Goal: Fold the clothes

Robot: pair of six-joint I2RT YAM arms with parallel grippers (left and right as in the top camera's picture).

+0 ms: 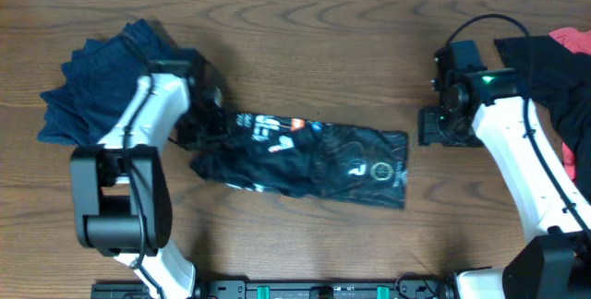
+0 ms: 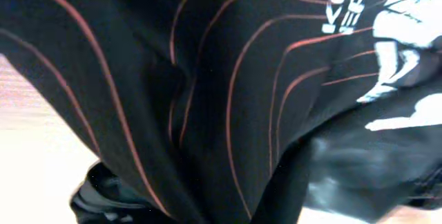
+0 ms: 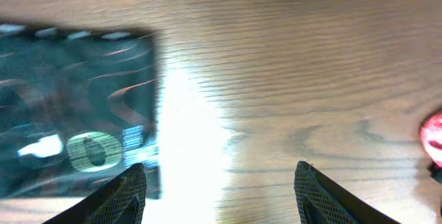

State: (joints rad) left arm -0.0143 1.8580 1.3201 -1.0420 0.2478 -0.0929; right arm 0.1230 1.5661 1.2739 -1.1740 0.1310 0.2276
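Wooden surface [image 1: 305, 244] carries the black garment [image 1: 314, 161] at its middle; left end effector [image 1: 208, 128] sits buried in its left end, grip I cannot tell; right end effector [image 3: 219, 175] gapes beside the right hem; it should pinch both layers squarely.

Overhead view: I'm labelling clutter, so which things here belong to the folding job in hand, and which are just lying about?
In hand:
black printed garment, mid-table
left tool, at the garment's left end
right tool, open over bare table

Lying about, likely awaiting their turn:
blue clothes heap, at left
dark garment, at right
red cloth, at the right edge
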